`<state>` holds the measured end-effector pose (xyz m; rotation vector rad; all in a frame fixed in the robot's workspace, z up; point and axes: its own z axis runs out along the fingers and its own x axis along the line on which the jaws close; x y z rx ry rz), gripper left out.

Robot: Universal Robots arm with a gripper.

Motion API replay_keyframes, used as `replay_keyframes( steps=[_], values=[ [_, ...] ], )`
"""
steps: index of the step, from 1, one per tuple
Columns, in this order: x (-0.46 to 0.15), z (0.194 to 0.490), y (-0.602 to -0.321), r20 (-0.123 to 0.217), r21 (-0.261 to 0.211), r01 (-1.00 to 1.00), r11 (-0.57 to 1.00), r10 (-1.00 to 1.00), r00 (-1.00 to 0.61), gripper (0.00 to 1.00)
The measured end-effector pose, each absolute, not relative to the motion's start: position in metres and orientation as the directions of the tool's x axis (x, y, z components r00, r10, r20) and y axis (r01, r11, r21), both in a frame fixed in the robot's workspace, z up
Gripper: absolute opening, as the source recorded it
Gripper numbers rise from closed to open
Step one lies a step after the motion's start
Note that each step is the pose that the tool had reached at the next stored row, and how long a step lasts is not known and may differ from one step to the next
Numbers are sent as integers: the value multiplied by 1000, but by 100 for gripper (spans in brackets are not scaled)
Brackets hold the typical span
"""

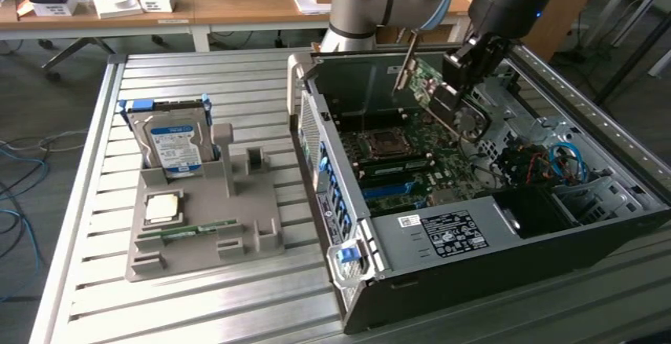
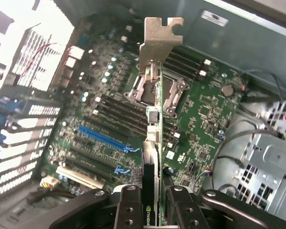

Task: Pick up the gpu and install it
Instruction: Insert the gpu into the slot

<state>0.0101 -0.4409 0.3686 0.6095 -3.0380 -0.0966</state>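
The gpu point(image 1: 428, 89) is a thin dark card with a greenish edge and a silver bracket point(image 2: 159, 43) at its end. It hangs tilted above the motherboard point(image 1: 414, 159) inside the open computer case point(image 1: 472, 234). My gripper point(image 1: 464, 85) is shut on it from above. In the wrist view the gpu point(image 2: 154, 143) is seen edge-on, clamped between the two black fingers point(image 2: 128, 207) of my gripper point(image 2: 152, 205). It floats over the motherboard point(image 2: 105, 109), near the processor socket and beside a blue slot point(image 2: 102, 138), apart from the board.
A grey holder point(image 1: 225, 203) on the slatted metal table point(image 1: 94, 203) carries a silver hard drive point(image 1: 173, 144), a processor chip point(image 1: 163, 206) and a green memory stick point(image 1: 188, 232). Cables point(image 1: 561, 159) and drive bays fill the case's far side. A wooden desk point(image 1: 210, 2) stands behind.
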Motion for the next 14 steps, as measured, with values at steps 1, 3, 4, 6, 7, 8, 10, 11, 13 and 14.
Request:
replay_keyframes(
  steps=[1, 3, 4, 6, 7, 8, 10, 11, 13, 14],
  values=[
    [10, 369, -441, 28, 69, -400, 914, -403, -915, 26],
    [10, 368, -441, 28, 69, -433, 899, -436, -900, 26],
    [10, 368, -441, 28, 69, -450, 890, -453, -891, 26],
    [10, 368, -441, 28, 69, -482, 873, -485, -874, 26],
    [10, 368, -441, 28, 69, -498, 864, -501, -865, 26],
    [10, 368, -441, 28, 69, -513, 855, -516, -856, 26],
    [10, 368, -441, 28, 69, -544, 836, -546, -837, 26],
    [10, 368, -441, 28, 69, -559, 826, -562, -827, 26],
    [10, 368, -441, 28, 69, -589, 805, -592, -805, 26],
    [10, 368, -441, 28, 69, -604, 794, -607, -795, 26]
  ],
)
